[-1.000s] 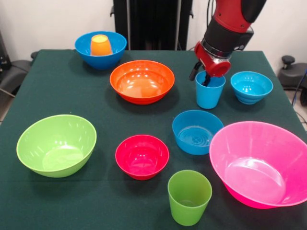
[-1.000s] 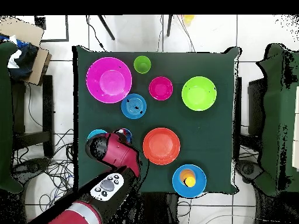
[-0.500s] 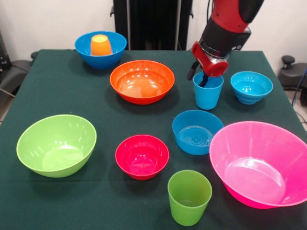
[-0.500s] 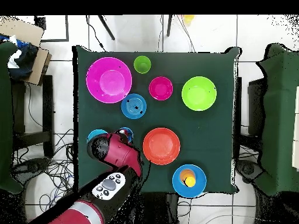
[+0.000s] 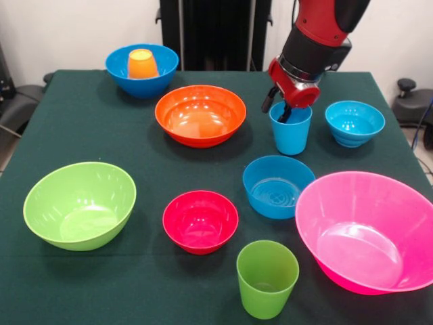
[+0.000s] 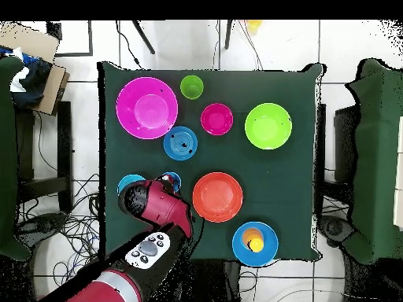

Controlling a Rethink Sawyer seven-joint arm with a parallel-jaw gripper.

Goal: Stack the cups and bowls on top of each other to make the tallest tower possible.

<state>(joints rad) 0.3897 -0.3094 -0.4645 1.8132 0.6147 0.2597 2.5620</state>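
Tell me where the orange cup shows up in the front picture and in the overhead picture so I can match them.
Front view: the orange cup is at upper left, upside down inside the large blue bowl.
Overhead view: the orange cup is at lower right, inside the same large blue bowl.
Shared landmark: the wide orange bowl sits right next to that blue bowl in both views.

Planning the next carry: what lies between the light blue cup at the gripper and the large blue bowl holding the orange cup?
The wide orange bowl lies between the light blue cup and the large blue bowl; the front view shows it best.
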